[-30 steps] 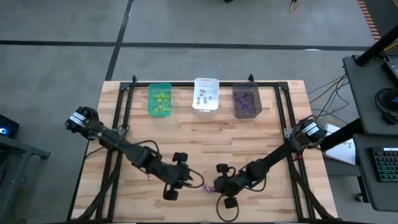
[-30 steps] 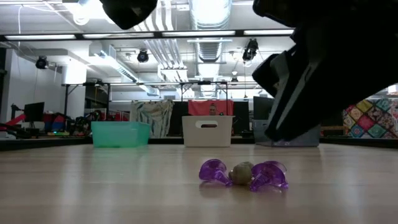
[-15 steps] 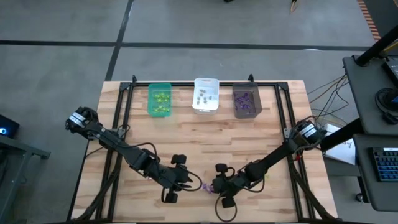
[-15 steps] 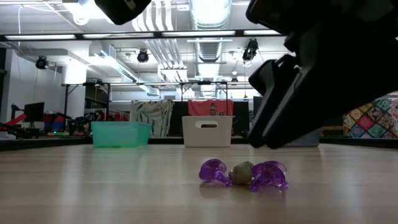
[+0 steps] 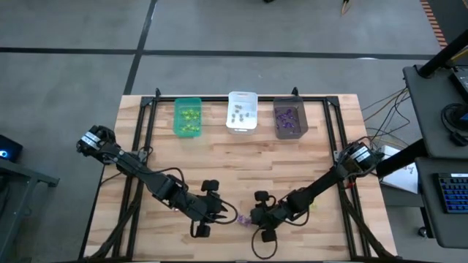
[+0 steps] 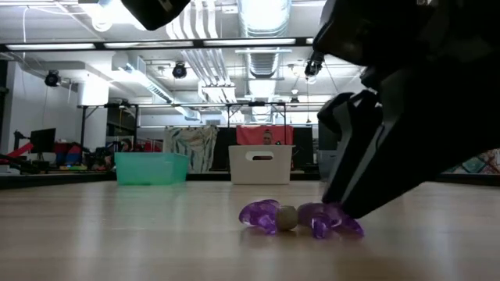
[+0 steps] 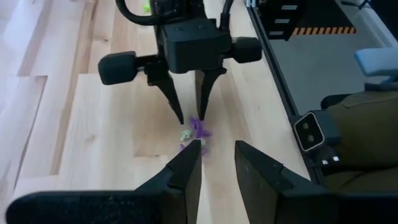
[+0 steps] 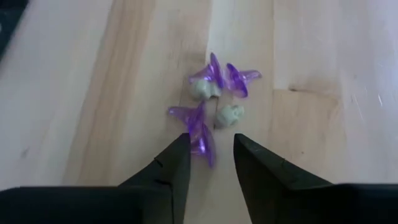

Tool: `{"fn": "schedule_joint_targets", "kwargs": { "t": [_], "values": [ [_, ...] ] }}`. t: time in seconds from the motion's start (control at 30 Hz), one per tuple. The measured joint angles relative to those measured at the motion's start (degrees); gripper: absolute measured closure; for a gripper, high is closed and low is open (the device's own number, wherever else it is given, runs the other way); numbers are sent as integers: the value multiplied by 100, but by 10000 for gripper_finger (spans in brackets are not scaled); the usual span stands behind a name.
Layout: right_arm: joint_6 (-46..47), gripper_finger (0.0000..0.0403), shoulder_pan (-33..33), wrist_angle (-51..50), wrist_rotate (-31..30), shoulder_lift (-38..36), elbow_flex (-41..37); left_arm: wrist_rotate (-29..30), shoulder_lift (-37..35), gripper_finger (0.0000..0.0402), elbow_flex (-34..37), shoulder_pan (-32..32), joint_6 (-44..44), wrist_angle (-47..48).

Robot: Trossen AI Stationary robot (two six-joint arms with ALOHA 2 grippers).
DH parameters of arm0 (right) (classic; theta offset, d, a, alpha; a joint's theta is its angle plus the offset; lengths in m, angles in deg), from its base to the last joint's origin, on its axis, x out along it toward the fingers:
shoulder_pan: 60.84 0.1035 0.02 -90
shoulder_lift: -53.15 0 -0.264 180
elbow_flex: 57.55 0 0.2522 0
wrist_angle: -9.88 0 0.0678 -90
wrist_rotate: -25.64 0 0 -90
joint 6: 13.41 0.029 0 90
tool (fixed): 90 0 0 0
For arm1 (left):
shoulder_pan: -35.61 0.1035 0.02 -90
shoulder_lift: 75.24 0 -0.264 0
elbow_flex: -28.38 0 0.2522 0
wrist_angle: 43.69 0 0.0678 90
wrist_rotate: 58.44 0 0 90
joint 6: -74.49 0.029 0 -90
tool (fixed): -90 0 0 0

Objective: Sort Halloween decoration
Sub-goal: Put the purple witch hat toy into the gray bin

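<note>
Both arms are bent low over the near middle of the table (image 5: 307, 164), where a small heap of trinkets (image 8: 214, 102) lies: a few purple spiky ones and two greyish ones, touching or just beside each other. The right gripper (image 8: 210, 155) is down at the heap, its jaws spread a little, with one purple trinket (image 8: 198, 127) just at the tips, partly between them; nothing looks pinched yet. The left gripper (image 7: 217, 158) hangs just on the other side of the heap with its jaws apart and nothing between them. I'd say the step is picking one purple piece out of the clump. To do it well the right jaws should settle around that nearest trinket alone, keeping clear of the grey piece (image 8: 230, 115) beside it, then close gently and lift straight up so the neighbours aren't dragged along. At the far edge stand three bins in a row: the green bin (image 5: 188, 104) on the left holds yellow-green trinkets, the white bin (image 5: 242, 96) in the middle holds greyish ones, and the grey bin (image 5: 289, 103) on the right holds purple ones, which is where I'd expect this piece to go.
</note>
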Motion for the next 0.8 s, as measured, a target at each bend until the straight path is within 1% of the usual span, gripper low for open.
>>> {"fn": "schedule_joint_targets", "kwargs": {
  "t": [0.5,0.7,0.8],
  "values": [
    [8,388,-32,-2,-2,16,-55,15,4,322,2,0,2,12],
    [10,394,-39,-2,-4,13,-55,28,4,322,4,0,2,29],
    [10,394,-39,-29,0,-24,-61,28,4,322,4,-7,3,230]
  ]
}}
